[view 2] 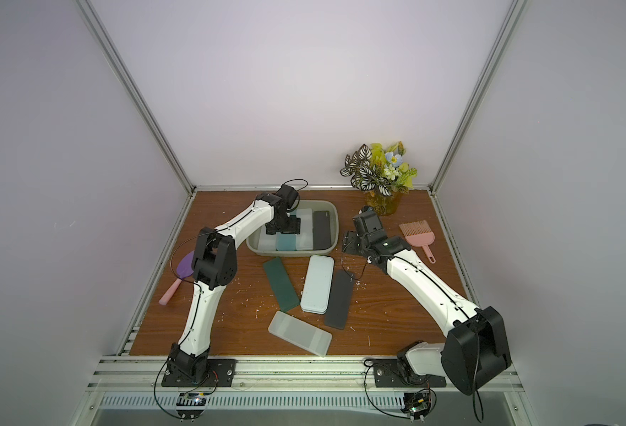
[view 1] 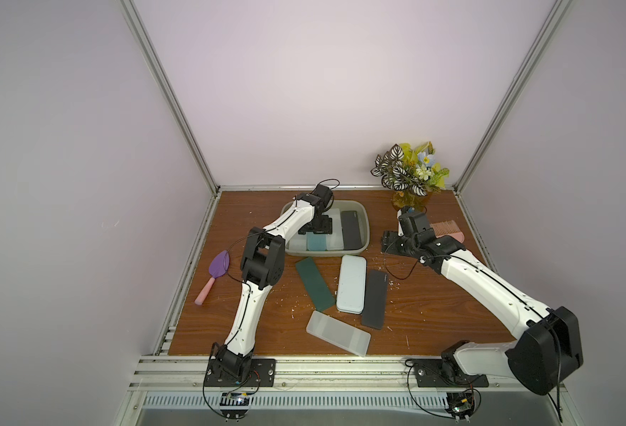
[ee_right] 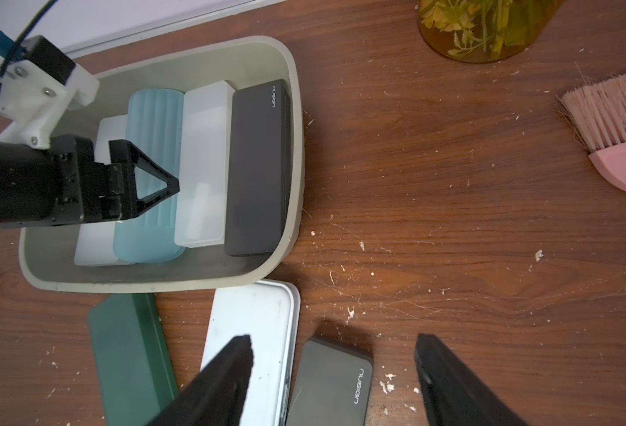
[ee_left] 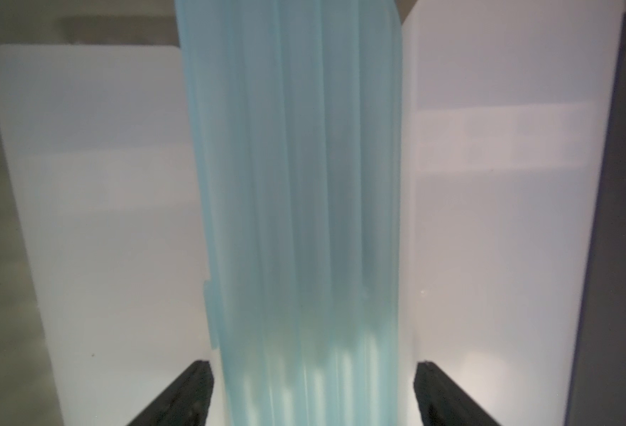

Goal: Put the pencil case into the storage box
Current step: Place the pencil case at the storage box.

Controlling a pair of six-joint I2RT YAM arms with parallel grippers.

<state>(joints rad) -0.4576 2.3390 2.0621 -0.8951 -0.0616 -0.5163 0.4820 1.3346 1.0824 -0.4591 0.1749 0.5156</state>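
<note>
Pencil case lies in storage box between white cases.

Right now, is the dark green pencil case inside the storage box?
No, the dark green case lies on the table, outside the storage box.

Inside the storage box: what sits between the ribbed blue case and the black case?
A translucent white case, lying lengthwise between the blue case and black case; clearest in the right wrist view.
</note>
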